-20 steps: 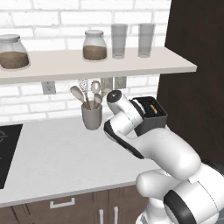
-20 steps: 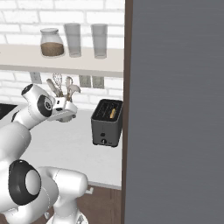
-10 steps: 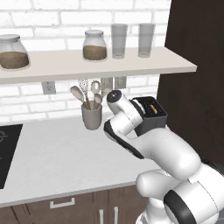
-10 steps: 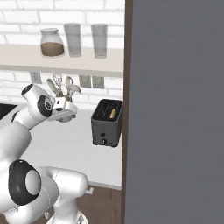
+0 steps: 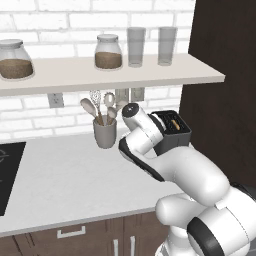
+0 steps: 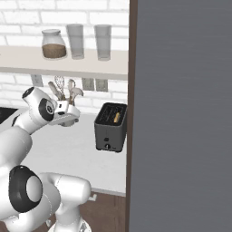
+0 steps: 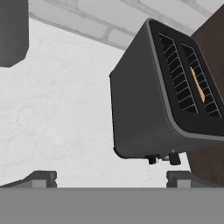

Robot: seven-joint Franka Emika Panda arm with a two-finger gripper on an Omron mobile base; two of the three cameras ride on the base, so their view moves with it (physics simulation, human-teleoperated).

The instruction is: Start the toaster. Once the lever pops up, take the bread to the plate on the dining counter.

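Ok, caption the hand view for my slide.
Open jaws face the dark toaster on the white worktop, bread sitting low in one slot.

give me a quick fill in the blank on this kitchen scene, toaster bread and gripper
1. The bread sits in a slot of the ____.
2. The gripper has its jaws ____.
3. The toaster stands on the white ____.
4. The utensil holder stands below the ____.

Missing words: toaster; open; worktop; shelf
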